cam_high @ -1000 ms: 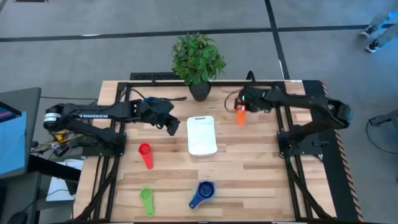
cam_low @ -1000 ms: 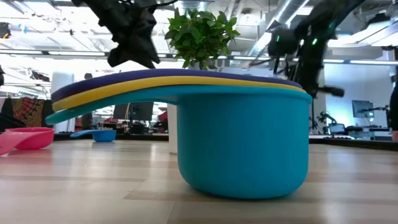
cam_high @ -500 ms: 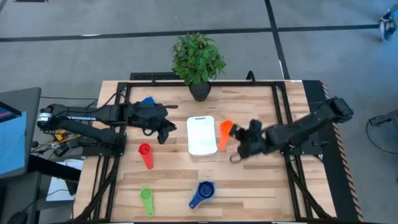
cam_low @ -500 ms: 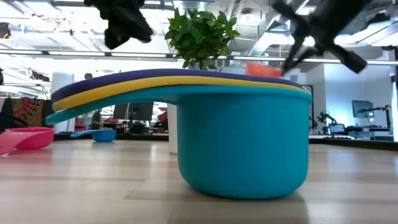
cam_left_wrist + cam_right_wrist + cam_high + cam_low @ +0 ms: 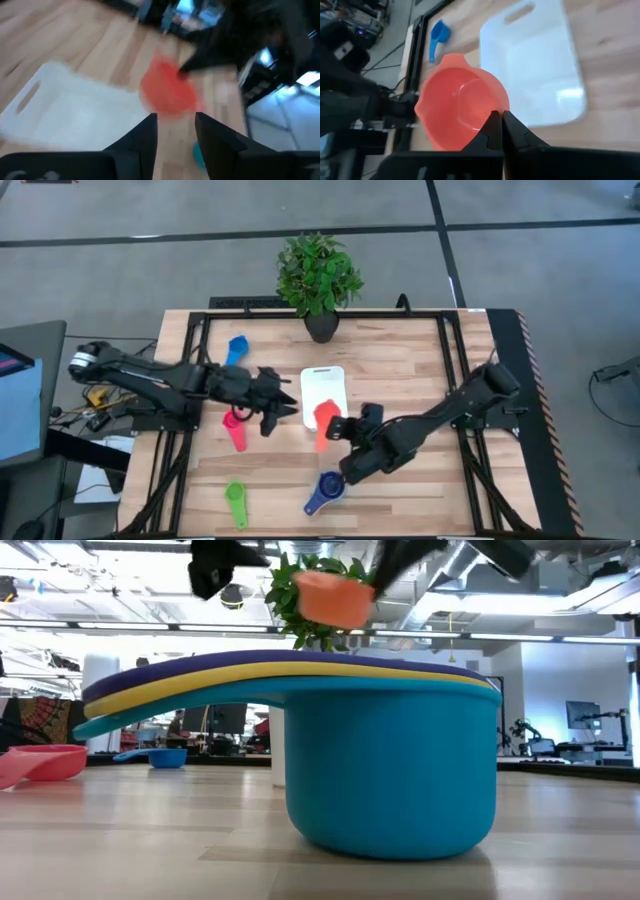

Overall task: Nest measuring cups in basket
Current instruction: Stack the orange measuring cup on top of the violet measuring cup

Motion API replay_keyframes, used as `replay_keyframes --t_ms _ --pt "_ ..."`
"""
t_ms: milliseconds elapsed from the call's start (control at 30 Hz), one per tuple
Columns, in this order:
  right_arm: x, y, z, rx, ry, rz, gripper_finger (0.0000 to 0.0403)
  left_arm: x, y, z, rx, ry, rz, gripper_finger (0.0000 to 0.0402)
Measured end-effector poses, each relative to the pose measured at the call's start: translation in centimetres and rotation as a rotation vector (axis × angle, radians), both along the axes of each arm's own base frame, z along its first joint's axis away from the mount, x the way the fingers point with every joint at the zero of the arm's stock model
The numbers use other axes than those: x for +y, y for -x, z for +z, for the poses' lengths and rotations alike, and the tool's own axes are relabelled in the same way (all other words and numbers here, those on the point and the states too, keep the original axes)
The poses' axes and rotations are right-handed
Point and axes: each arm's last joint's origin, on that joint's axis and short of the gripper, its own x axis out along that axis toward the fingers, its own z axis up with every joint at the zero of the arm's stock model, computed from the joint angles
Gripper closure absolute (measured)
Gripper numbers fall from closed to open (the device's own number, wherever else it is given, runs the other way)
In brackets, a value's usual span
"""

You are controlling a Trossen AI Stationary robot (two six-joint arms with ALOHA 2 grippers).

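Observation:
My right gripper [image 5: 345,430] is shut on the red-orange cup [image 5: 324,418], which is in the air at the near edge of the white basket [image 5: 323,385]. The cup also shows high in the low view [image 5: 335,598]. My left gripper [image 5: 281,408] hovers open just left of the basket, touching nothing; its wrist view shows the gap [image 5: 175,132]. A nested stack with a teal cup [image 5: 390,775] at the bottom stands near the table's near edge [image 5: 326,490]. The pink cup [image 5: 235,428], green cup [image 5: 236,502] and blue cup [image 5: 236,348] lie singly on the table. My right gripper pinches the red-orange cup between its two shut fingers [image 5: 492,131] at the rim side nearest them [image 5: 490,116]. The fingers hide what lies between them. It reaches in slanting from the table's far right. The cup is lifted clear, mouth facing the wrist camera.
A potted plant [image 5: 320,275] stands at the far edge behind the basket. Both arms' frames run along the table's left and right sides. Bare wood lies right of the basket [image 5: 420,380].
My right gripper has carried the red-orange cup from right of the basket toward the near left, past the basket's right side, to the basket's near edge. My left gripper has moved toward the near edge beside the basket, uncovering the blue cup.

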Motion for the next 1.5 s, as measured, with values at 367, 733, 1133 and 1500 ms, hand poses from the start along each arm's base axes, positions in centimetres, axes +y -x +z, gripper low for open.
replay_keyframes --t_ms 367,733,1133,1500 --pt "0.6 -3.2 3.0 0.060 0.029 0.071 0.0400 -0.4 -0.1 0.2 -0.033 -0.160 -0.019 0.0265" --pt "-0.4 -4.2 3.9 0.118 0.072 0.169 0.0399 -0.6 -2.0 -1.9 0.041 -0.237 -0.037 0.0266" --pt "0.4 -4.1 3.9 0.117 0.076 0.206 0.0399 -0.6 -2.9 -3.3 0.091 -0.201 0.001 0.0388" --pt "-0.3 -0.3 7.2 0.221 0.126 0.268 0.0337 -1.5 -3.2 -2.2 0.062 -0.094 -0.199 0.0399"
